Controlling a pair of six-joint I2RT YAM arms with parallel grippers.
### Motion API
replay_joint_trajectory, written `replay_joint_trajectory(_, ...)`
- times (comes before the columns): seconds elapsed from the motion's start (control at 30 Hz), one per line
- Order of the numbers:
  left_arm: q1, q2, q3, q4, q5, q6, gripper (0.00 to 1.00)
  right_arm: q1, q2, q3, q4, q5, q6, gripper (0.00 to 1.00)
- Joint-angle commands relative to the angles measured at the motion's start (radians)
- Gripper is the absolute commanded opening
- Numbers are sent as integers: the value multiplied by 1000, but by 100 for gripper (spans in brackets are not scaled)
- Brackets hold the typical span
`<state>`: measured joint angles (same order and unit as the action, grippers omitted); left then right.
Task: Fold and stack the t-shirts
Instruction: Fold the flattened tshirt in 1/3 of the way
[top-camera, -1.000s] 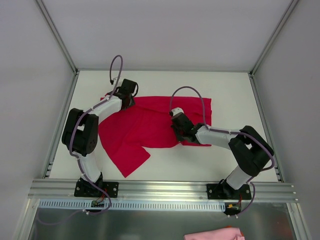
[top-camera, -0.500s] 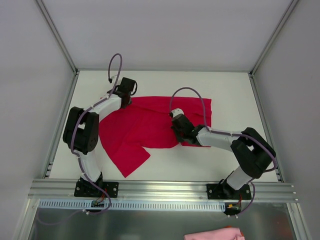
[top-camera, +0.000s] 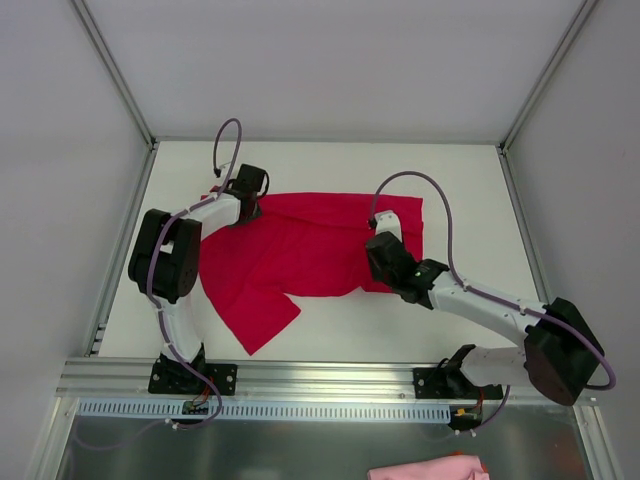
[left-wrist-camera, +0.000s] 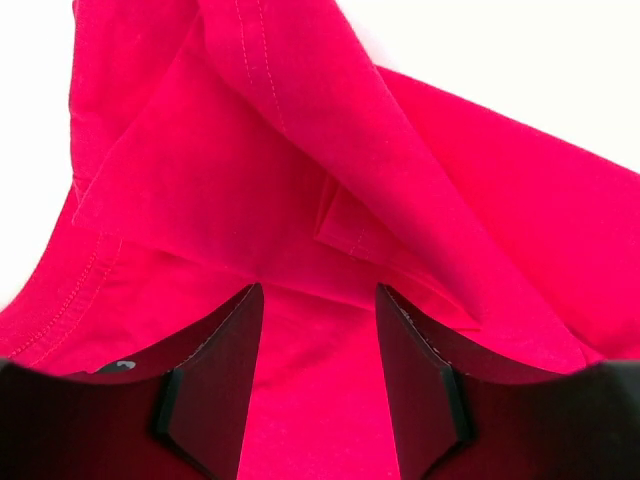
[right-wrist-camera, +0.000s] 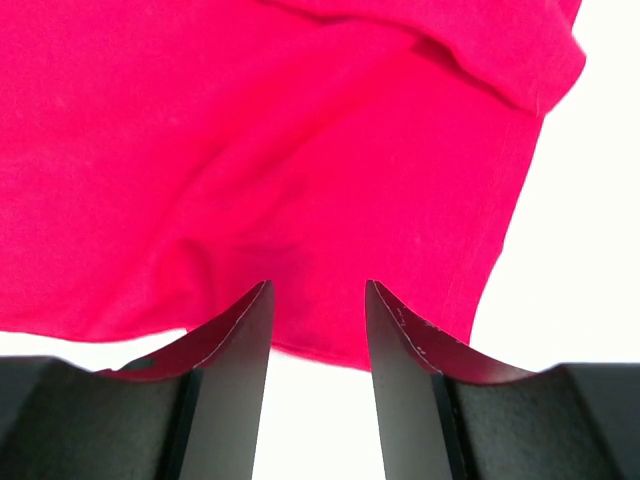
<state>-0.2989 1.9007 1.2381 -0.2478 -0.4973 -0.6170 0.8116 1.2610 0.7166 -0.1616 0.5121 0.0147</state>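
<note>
The red t-shirt (top-camera: 300, 240) lies spread on the white table (top-camera: 330, 165). It is rumpled, and one part sticks out toward the near side. The left gripper (left-wrist-camera: 320, 300) sits low over a bunched far corner, jaws apart, pinching nothing. The right gripper (right-wrist-camera: 318, 295) hangs over the near right hem, jaws apart too. To fold well, each should pinch just one edge. Then they should lift together so the cloth lies flat.
</note>
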Motion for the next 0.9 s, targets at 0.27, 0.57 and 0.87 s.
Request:
replay_joint_trajectory(0.27,17,-23,0,70,16,-10,48,27,40,29,-41,5,56,43)
replay_joint_trajectory(0.57,38,21,18,100,46,-7,47,27,81,30,-18,2,34,43)
replay_joint_trajectory(0.87,41,29,29,104,39,-13,44,27,106,32,-7,-10,22,42)
